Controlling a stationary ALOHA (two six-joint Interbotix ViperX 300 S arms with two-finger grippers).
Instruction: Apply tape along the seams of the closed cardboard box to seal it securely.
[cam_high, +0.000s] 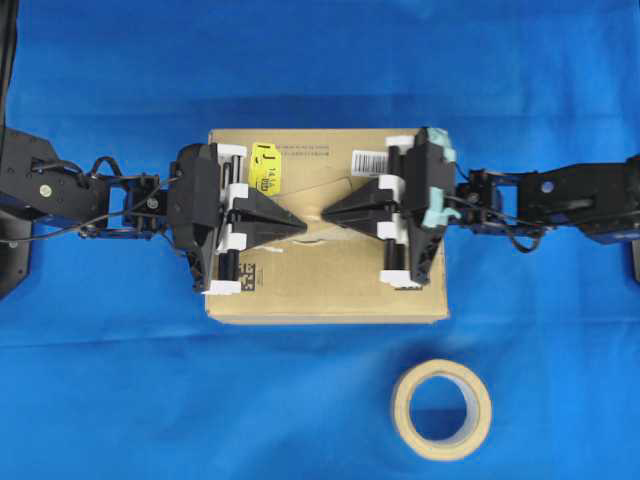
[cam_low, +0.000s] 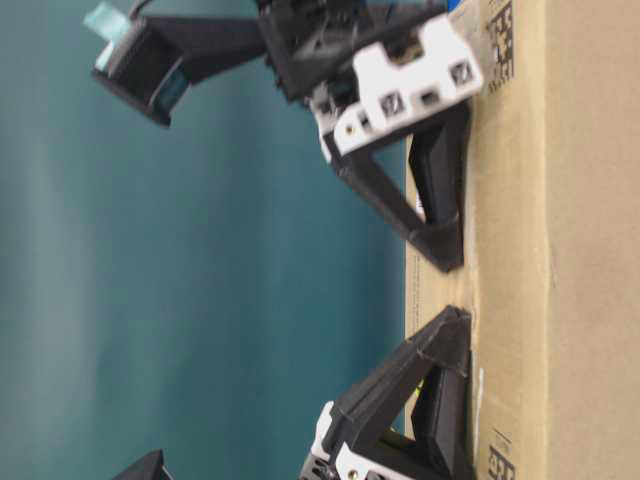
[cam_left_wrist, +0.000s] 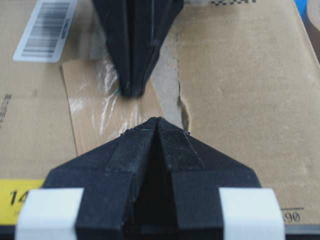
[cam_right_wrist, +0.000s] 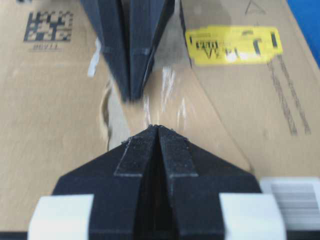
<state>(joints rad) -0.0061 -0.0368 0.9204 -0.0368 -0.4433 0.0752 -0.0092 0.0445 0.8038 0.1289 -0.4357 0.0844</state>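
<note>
The tape (cam_left_wrist: 107, 107), a short tan strip, is lying flat on top of the cardboard box (cam_high: 330, 290) at its middle, its long axis running crosswise between the two grippers. The left gripper (cam_high: 300, 224) and right gripper (cam_high: 327, 215), each with fingers pressed together, are bearing tips-down on the strip, so the pressing-down step seems under way. Next, rubbing outward toward the strip's ends looks needed, while the tape roll (cam_high: 441, 409) is resting on the table (cam_high: 100, 400) beside the box

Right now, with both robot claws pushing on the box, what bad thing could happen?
The tape looks wrinkled and shiny, so it may not stick flat. Both the left gripper and the right gripper are shut with their tips close together on the cardboard box; sliding closer, they might bump. The tape roll lies apart in front and seems safe.
</note>
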